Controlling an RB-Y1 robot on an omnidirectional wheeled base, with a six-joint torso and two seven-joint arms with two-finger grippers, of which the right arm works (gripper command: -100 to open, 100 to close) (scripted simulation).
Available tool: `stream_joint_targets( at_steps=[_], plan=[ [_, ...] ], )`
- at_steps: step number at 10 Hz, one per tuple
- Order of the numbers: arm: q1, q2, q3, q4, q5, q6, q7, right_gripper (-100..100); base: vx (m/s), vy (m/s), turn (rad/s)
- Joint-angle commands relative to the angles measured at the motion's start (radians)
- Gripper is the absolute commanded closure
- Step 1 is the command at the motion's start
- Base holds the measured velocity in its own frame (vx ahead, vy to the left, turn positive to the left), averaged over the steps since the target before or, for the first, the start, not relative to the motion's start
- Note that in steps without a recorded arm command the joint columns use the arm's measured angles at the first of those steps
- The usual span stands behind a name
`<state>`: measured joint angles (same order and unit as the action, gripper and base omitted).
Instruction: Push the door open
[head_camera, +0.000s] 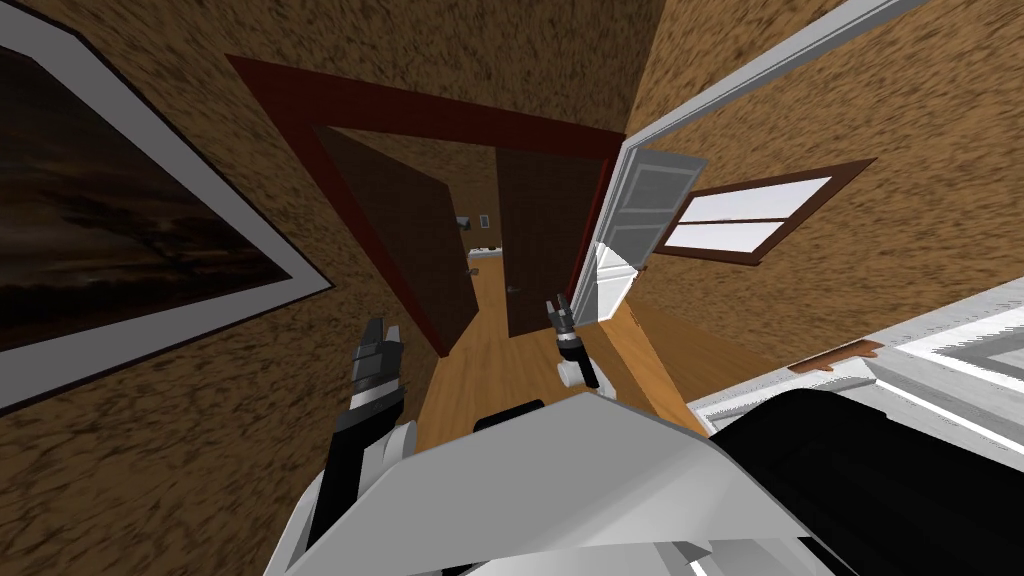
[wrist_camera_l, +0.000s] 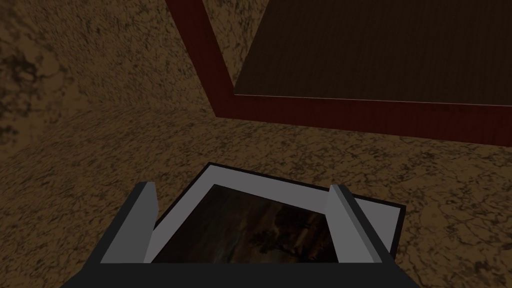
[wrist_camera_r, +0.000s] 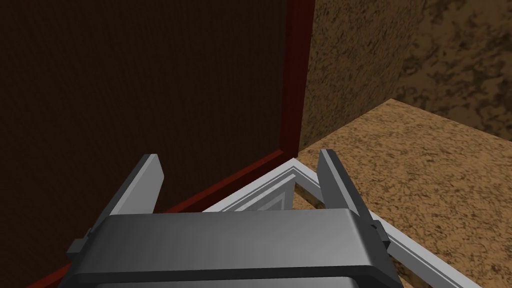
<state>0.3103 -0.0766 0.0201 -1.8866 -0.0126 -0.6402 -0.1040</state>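
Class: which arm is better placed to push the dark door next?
Right. The right gripper is in front of the dark door, its open fingers aimed at it; the left gripper points at the wall beside the red frame.

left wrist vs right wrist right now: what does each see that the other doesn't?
Left wrist, not right: a framed picture with a pale mat, seen between the left gripper and its open fingers. Right wrist, not left: white moulded trim beyond the right gripper, fingers open too. Both: dark brown door, dark red door frame, brown speckled wall. I cannot tell whether both see the same door leaf.
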Motion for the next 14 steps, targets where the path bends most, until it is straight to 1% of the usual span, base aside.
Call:
stream_joint_targets(
  at_steps=[1, 3, 4, 6, 7, 9, 10, 11, 13, 14],
  plan=[
    [-0.015, 0.000, -0.001, 0.047, 0.002, -0.006, 0.004, -100, 0.055, -0.005, 0.001],
    [-0.045, -0.001, -0.007, 0.120, 0.004, -0.016, 0.009, -100, 0.092, -0.007, 0.004],
    [-0.045, -0.001, -0.007, 0.121, 0.004, -0.016, 0.009, -100, 0.069, -0.008, 0.002],
    [-0.076, -0.002, -0.013, 0.186, 0.006, -0.027, 0.014, -100, 0.068, 0.001, 0.003],
    [-0.076, -0.002, -0.013, 0.199, 0.006, -0.027, 0.014, -100, 0.062, -0.004, 0.002],
    [-0.108, -0.003, -0.019, 0.266, 0.007, -0.038, 0.019, -100, 0.066, -0.011, 0.003],
    [-0.108, -0.003, -0.019, 0.277, 0.007, -0.038, 0.019, -100, 0.055, -0.011, 0.003],
    [-0.124, -0.003, -0.022, 0.317, 0.008, -0.044, 0.021, -100, 0.063, 0.001, 0.003],
    [-0.156, -0.002, -0.029, 0.381, 0.010, -0.055, 0.026, -100, 0.091, -0.001, 0.004],
    [-0.156, -0.002, -0.029, 0.397, 0.010, -0.055, 0.026, -100, 0.073, -0.003, 0.002]
  ],
)
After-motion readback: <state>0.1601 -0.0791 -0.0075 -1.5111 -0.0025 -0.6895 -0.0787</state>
